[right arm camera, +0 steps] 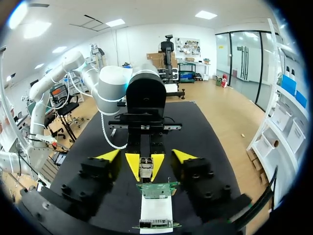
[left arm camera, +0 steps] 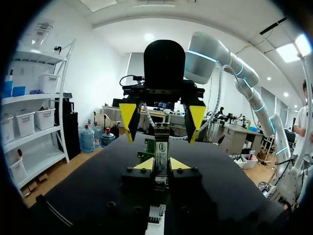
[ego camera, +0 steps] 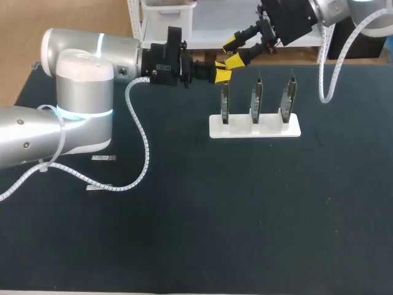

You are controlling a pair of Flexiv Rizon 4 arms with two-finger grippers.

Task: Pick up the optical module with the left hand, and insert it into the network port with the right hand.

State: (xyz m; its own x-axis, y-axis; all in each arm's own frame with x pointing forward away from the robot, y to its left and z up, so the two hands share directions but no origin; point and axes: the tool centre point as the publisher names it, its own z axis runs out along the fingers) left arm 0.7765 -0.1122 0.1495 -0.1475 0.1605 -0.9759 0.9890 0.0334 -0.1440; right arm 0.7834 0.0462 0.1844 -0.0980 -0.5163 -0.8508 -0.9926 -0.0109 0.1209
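My left gripper is shut on the optical module, a small metal-and-green plug held out level above the table's far side. My right gripper faces it from the far right, its yellow fingers standing apart on either side of the module's free end without touching it. In the left wrist view the right gripper hangs just ahead of my left gripper. Below them a white stand carries three upright green port boards; the nearest board shows under the right gripper.
Two spare modules lie on the black table near the left arm's base. The left arm's white cable loops across the mat beside them.
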